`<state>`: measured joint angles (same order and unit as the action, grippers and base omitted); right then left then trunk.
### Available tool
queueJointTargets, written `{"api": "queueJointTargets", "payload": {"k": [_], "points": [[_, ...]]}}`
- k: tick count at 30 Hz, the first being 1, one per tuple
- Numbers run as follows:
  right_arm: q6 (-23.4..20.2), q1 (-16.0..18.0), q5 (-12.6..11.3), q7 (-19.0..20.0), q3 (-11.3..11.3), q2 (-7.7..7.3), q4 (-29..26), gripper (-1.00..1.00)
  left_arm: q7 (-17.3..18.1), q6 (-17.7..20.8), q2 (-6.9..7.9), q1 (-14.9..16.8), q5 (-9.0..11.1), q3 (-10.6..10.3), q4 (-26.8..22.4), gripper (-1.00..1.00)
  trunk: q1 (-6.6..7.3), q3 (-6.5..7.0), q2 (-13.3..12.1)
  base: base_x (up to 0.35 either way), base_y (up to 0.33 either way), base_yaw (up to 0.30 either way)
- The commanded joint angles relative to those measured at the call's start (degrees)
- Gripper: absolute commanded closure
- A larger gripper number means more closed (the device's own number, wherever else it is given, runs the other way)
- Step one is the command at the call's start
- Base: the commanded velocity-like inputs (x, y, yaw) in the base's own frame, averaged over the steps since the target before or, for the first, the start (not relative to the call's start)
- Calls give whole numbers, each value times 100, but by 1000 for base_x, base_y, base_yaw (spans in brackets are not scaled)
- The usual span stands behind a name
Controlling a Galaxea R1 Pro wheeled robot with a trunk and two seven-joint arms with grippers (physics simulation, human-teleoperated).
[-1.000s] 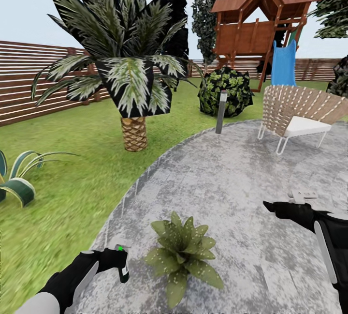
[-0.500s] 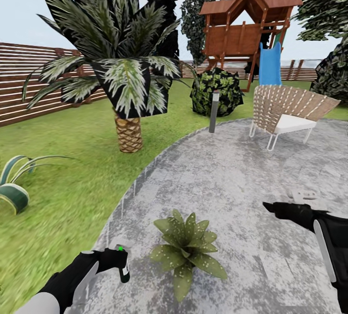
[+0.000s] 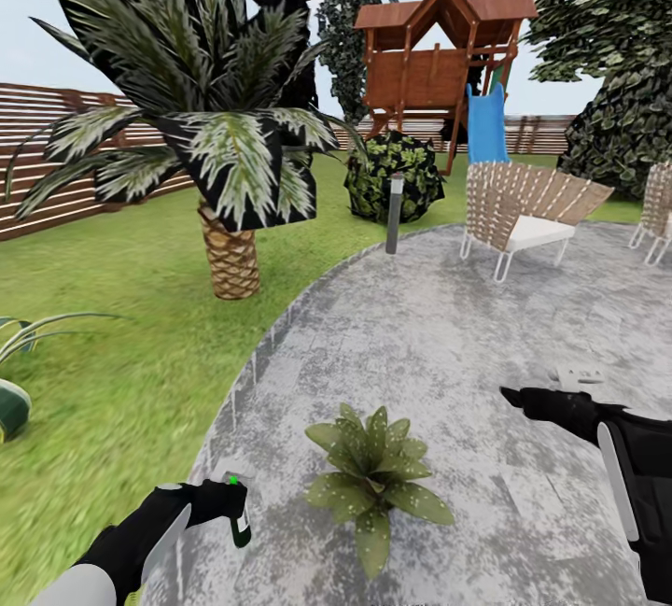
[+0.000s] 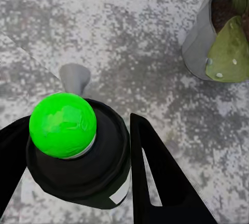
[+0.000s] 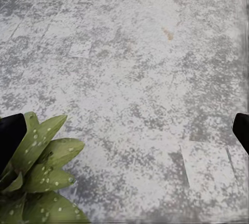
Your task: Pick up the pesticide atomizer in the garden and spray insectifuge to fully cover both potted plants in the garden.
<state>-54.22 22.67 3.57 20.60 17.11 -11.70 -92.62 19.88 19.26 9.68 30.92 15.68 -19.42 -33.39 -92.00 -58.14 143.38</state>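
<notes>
My left gripper (image 3: 233, 500) is shut on the pesticide atomizer (image 3: 241, 528), a dark bottle with a white label, held low at the patio's near left edge. The left wrist view has its bright green top (image 4: 62, 124) between the black fingers (image 4: 153, 175). Just right of it sits one potted plant (image 3: 374, 483), a low green rosette dotted with white specks of insectifuge. A grey pot (image 4: 199, 40) under the leaves appears in the left wrist view. My right gripper (image 3: 523, 399) hovers open, to the right of the plant and farther back, above the stone; its speckled leaves (image 5: 44, 164) lie by one finger.
The round grey stone patio (image 3: 448, 345) meets lawn (image 3: 121, 354) on the left. A palm (image 3: 229, 256) and a striped agave (image 3: 11, 396) stand on the grass. A grey post (image 3: 395, 225), a woven chair (image 3: 523, 214), a dark bush (image 3: 392, 176), a wooden playhouse (image 3: 434, 64) and a fence (image 3: 56, 158) lie beyond.
The whole view has shifted: far things slid left, a second chair and a big tree came in at the right. Both arms keep their pose, the left still holding the atomizer.
</notes>
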Motion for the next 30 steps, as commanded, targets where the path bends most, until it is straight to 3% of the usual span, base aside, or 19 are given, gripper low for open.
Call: {"api": "queueJointTargets", "payload": {"k": [1, 16, 25, 27, 28, 30], "points": [[-27, 7, 38, 41, 2, 1, -7, -100, -9, 33, 8, 1, 58, -27, -10, 100, 1, -6, 3, 15, 290, -278], [-28, 11, 38, 41, 11, -7, -2, -100, 39, 49, 8, 1, 53, -38, -8, 100, 1, -6, 3, 147, 268, -278], [-239, 33, 38, 41, 11, -52, -2, -100, 221, 308, 8, 18, -18, -75, -137, 100, 1, -6, 3, 31, 47, -278], [-254, 46, 38, 41, 11, -58, -2, -100, 452, 294, 85, 123, -30, -78, -138, 100, 1, -6, 3, 1, 2, -220], [-258, 48, 38, 41, 11, -59, -2, -100, 906, 313, 217, 327, -62, -82, -103, 100, 1, -6, 3, 1, 1, -107], [-261, 51, 38, 41, 11, -65, -4, -100, 1321, 381, 325, 591, -384, -81, -62, 100, 1, -6, 3, 0, 0, -56]]}}
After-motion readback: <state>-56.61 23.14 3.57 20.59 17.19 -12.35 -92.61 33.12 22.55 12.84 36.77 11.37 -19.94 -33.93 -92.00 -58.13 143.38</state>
